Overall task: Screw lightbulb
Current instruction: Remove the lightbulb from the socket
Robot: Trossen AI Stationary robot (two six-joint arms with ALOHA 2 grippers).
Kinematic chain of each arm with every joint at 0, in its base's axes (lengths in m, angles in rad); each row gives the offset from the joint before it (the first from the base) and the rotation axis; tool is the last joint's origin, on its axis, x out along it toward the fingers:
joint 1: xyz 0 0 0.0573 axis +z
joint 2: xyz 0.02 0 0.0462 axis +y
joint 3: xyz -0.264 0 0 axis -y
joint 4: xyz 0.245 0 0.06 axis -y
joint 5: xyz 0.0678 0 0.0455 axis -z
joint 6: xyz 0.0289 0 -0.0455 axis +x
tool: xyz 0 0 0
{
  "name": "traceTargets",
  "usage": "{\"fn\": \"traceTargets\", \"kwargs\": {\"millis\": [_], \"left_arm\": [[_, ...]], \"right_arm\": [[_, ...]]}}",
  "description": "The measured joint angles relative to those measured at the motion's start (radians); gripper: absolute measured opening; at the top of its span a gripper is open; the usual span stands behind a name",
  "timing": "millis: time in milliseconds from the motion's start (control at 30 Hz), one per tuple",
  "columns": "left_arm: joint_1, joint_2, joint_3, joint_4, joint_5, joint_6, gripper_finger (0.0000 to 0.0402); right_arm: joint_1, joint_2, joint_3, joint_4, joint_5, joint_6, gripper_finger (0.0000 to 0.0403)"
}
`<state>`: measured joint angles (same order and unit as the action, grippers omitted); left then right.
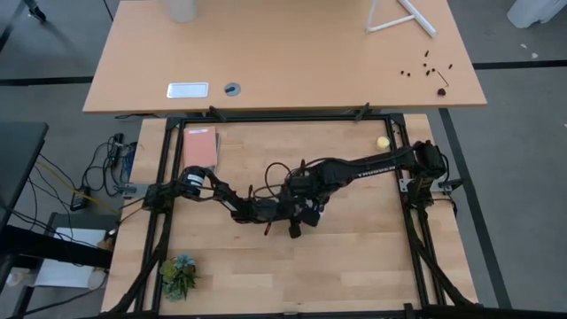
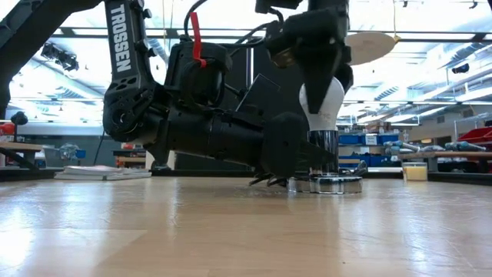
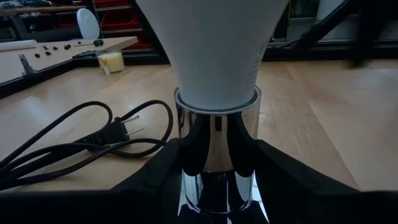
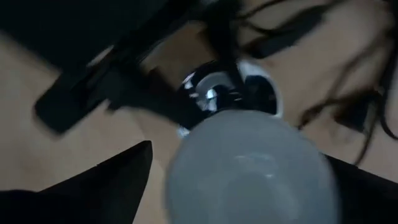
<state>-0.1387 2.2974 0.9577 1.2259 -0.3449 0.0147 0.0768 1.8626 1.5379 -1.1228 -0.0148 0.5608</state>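
- The lightbulb (image 2: 321,104) stands upright over the chrome socket (image 2: 323,146), its frosted white neck seated in the socket's collar near the middle of the surface (image 2: 231,231).
- The right hand (image 4: 242,180) comes down from above, its two dark fingers (image 4: 118,180) clamped on either side of the smooth, matte, pear-shaped globe.
- The left hand (image 3: 217,180) lies low along the surface and is clamped on the socket's polished cylindrical stem, steadying it.
- Judged from this, the screwing-in step is under way: the base is hidden inside the collar, so how many threads are left I cannot tell.
- The next move likely calls for a gentle twist about the bulb's upright axis while the socket is kept from turning; the glass is slick and fragile, so squeezing hard is a risk.
- The socket's round mirror-bright foot (image 2: 336,184) rests flat on the pale wood-grain surface.
- A black cord (image 3: 62,149) with a two-pronged plug (image 3: 124,129) loops loosely beside it.
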Motion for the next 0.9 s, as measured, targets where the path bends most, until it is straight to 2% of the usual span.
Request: {"fn": "traceTargets", "kwargs": {"millis": [133, 433, 667, 833, 900], "left_arm": [[0.000, 0.000, 0.000, 0.000, -0.001, 0.000, 0.0171], [0.000, 0.000, 0.000, 0.000, -0.002, 0.000, 0.0171], [0.000, 0.000, 0.000, 0.001, -0.003, 0.000, 0.0171], [0.000, 0.000, 0.000, 0.001, -0.004, 0.000, 0.0171], [0.001, 0.000, 0.000, 0.001, -0.004, 0.000, 0.0171]], "right_arm": [[0.012, 0.000, 0.000, 0.000, 0.076, 0.184, 0.0374], [0.048, 0.000, 0.000, -0.001, 0.128, 0.345, 0.0374], [0.048, 0.000, 0.000, -0.022, 0.113, 0.390, 0.0374], [0.043, 0.000, -0.008, -0.011, 0.122, 0.362, 0.0373], [0.034, 0.000, -0.026, 0.007, 0.091, 0.362, 0.0373]]}}
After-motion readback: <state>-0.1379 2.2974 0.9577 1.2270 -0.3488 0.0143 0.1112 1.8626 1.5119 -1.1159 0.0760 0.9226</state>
